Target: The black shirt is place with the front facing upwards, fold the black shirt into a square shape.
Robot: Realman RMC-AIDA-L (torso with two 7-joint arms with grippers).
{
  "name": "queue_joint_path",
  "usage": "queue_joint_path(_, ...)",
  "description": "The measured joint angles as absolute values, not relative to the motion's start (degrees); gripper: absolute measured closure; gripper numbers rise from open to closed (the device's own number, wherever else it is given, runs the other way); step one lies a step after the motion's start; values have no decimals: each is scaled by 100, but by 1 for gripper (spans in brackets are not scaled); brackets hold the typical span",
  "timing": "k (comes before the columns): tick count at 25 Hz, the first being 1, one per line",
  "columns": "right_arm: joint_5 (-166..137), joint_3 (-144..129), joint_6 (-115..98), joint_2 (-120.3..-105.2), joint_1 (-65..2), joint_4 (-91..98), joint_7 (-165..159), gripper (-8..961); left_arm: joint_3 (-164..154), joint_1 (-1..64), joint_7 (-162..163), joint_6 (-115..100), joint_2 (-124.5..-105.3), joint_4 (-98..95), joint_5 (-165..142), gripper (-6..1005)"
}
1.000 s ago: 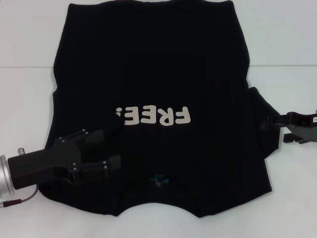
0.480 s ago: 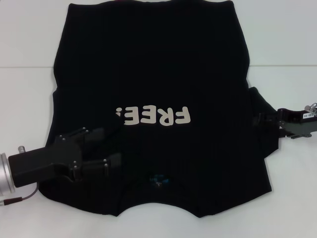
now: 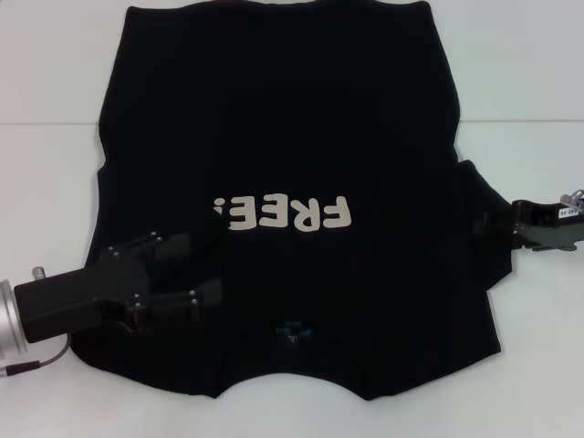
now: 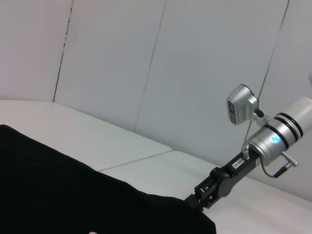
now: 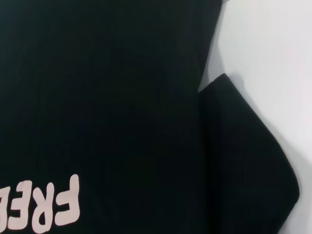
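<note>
The black shirt (image 3: 292,128) lies spread flat on the white table (image 3: 520,73), front up. Its cream "FREE!" lettering (image 3: 287,214) shows, and the teal neck label (image 3: 292,328) is at the near edge. My left gripper (image 3: 205,269) hovers open over the shirt's near-left shoulder area, its upper finger (image 3: 187,246) short of the "!". My right gripper (image 3: 497,226) sits at the outer edge of the right sleeve (image 3: 484,237). The left wrist view shows the right gripper (image 4: 197,200) meeting the shirt (image 4: 58,195) at its corner. The right wrist view shows the sleeve (image 5: 243,165) beside the lettering (image 5: 48,207).
Bare white table surrounds the shirt on the left, right and near sides. A seam (image 3: 46,123) runs across the tabletop behind the arms. A pale panelled wall (image 4: 170,58) stands beyond the table's far side.
My right gripper has moved inward, reaching the right sleeve's edge. My left gripper has stayed where it was over the shirt, still open.
</note>
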State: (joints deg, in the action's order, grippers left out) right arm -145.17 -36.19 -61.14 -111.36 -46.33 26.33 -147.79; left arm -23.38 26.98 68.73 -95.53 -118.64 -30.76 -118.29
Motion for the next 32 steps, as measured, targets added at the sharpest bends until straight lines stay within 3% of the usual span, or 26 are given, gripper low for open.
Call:
queue_joint_path(9,-14519,-3655,-6090,-11118,-4637,2644,-14786,417,-2338,2725,6873,-9554,-11864,-3076,-11829,49)
queue_joint_path(14,-14520,-3691,-6090,-11104,-4641,2646,-14801,661,-2338,2744,6873,-9553,-11856,-3076,-11829,49)
queue_joint_path(20,-14520,-3699,-6120,-11070,-4617,2694,-14801,889,-2336,2766,6878,-9554,-11852,-3076,-11829,48)
queue_joint_path(25,-14481,-3634,-6327,-11045,-4430,3067,-14795,953,-2311,2768,6904,-9554,-11841,-3076,-11829,48)
queue_joint_path(32,-14451,-3519,-6833,-10990,-4141,3875,-14732,953,-2297,2769,6921,-9554,-11823,-3076,-11829,48)
